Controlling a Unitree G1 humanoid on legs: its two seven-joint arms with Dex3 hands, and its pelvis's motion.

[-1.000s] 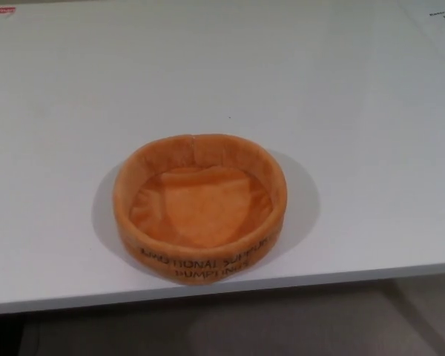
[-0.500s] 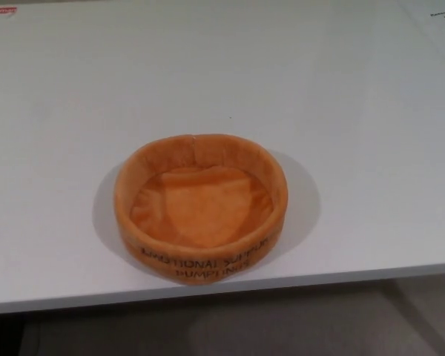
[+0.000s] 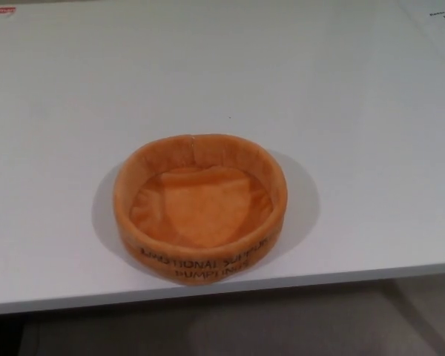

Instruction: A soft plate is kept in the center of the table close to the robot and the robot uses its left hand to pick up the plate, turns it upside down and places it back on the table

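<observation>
Soft orange plate (image 3: 200,208) sits open side up near the front edge of the white counter (image 3: 208,81), roughly centred left to right. It has a raised plush rim and dark printed lettering on the outer wall facing the camera, only partly readable. A shadow rings its right side. Red label (image 3: 0,10) at far-left corner, printed paper (image 3: 441,15) at far right. Neither robot hand shows, so fingers' state cannot be told.
</observation>
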